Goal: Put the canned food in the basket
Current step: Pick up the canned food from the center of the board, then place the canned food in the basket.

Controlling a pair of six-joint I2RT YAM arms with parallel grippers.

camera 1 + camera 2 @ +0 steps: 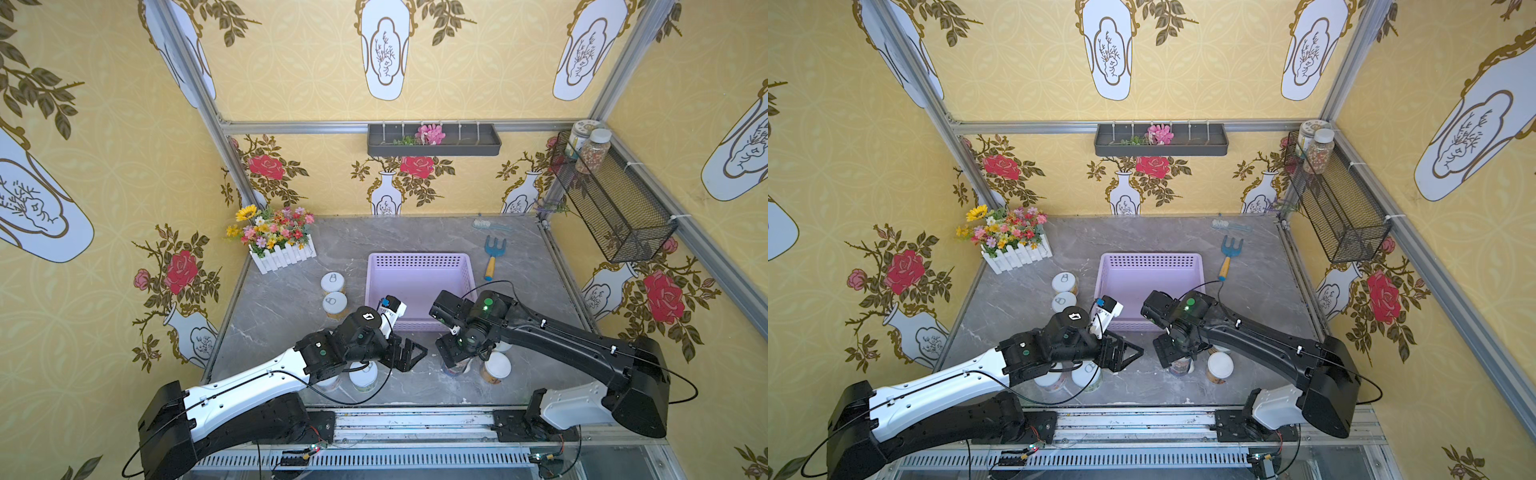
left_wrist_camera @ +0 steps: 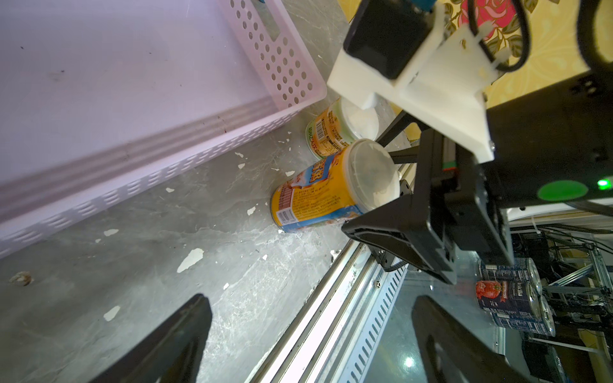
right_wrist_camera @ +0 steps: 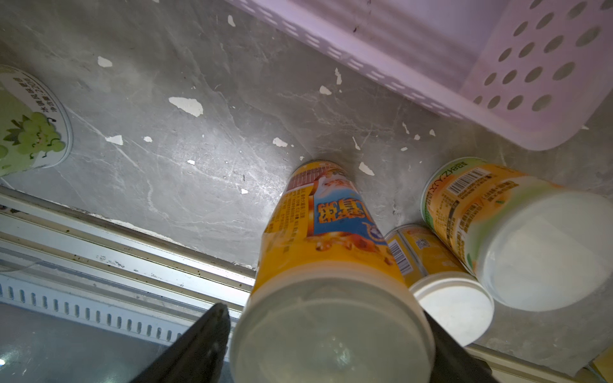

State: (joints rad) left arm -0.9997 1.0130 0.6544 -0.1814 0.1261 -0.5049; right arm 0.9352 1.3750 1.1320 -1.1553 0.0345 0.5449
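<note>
The right gripper (image 3: pixel 326 315) has a black finger on each side of the tall jar (image 3: pixel 318 228), level with its cloudy white plastic lid. Both fingers look flush with the rim, but I can't tell whether they pinch it or only stand alongside.

The jar is a smooth cylinder with a glossy yellow-and-blue printed label. It stands on the table (image 3: pixel 215 109), whose grey marble-look top is scuffed and chipped with white flecks. Just beside that gripper, on the side away from the left arm, stand two shorter orange cans (image 3: pixel 454 298) with matte white lids, close together. Just beyond the fingers is the basket (image 3: pixel 517 69), made of pale lavender plastic with round holes in its end wall, slots along its long wall and a smooth solid floor.

The left gripper (image 1: pixel 409 353) has its fingers spread wide apart over bare table, facing the right one.

From above, the right gripper covers nearly all of the jar, and the right arm hides most of one orange can. Behind the left gripper, two more cans (image 1: pixel 363 374) sit half under the left arm. One has a pale label with green grapes, cut off at the edge of the right wrist view. Further out from the left gripper, two silver pull-tab cans (image 1: pixel 332 282) stand beside the basket's outer wall. Every can I can see is outside the basket.
</note>
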